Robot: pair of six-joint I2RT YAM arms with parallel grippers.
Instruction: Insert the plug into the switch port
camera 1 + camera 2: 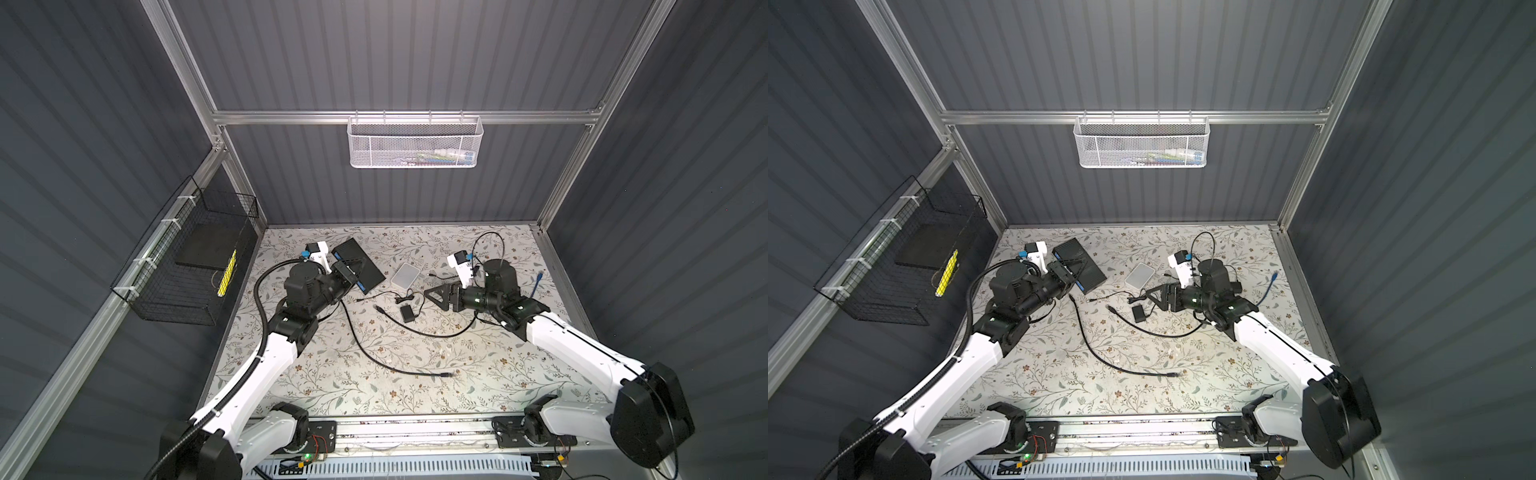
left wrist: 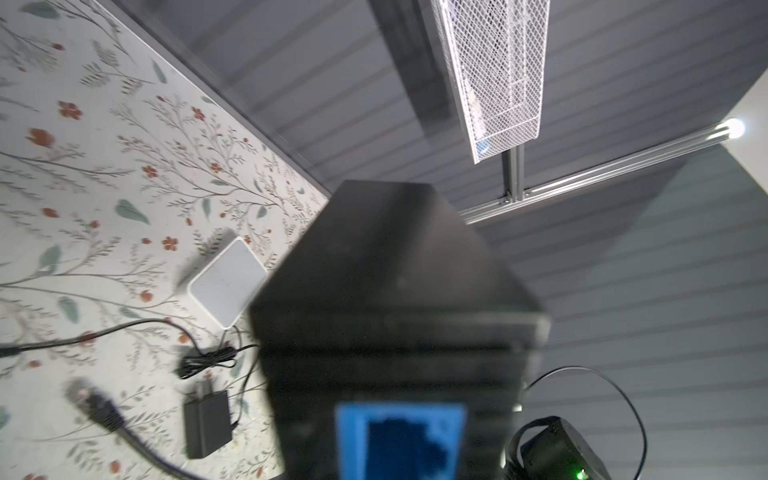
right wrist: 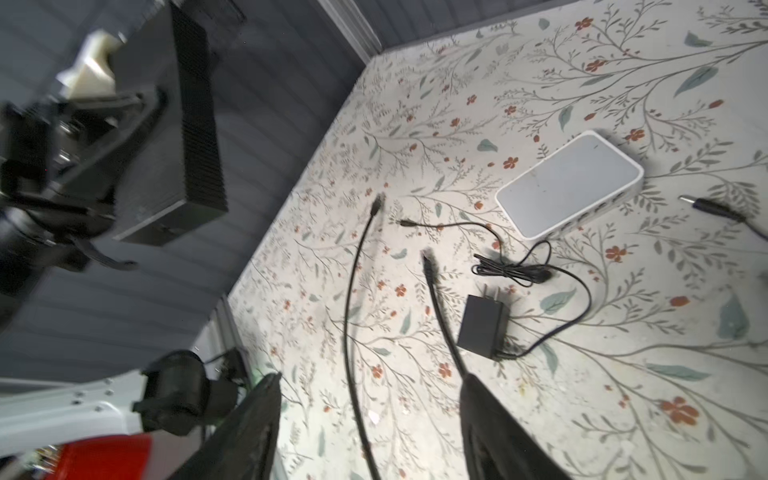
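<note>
My left gripper [image 1: 347,274] is shut on the black switch [image 1: 360,266] and holds it tilted off the table at the back left. In the left wrist view the switch [image 2: 399,291] fills the middle and its blue port [image 2: 401,440] faces the camera, blurred; the jaws are hidden behind it. Two black cables lie loose on the table, one plug [image 3: 376,205] nearer the switch and another plug [image 3: 426,257] beside the adapter. My right gripper [image 3: 370,386] is open above those cables and holds nothing; it shows in both top views [image 1: 429,296].
A white box [image 1: 405,275] lies mid-table, with a black power adapter [image 1: 407,312] and its thin bundled lead in front of it. A long cable curves toward the front, ending at a plug [image 1: 451,374]. A blue cable [image 1: 538,282] lies at the right. A wire basket [image 1: 178,274] hangs on the left wall.
</note>
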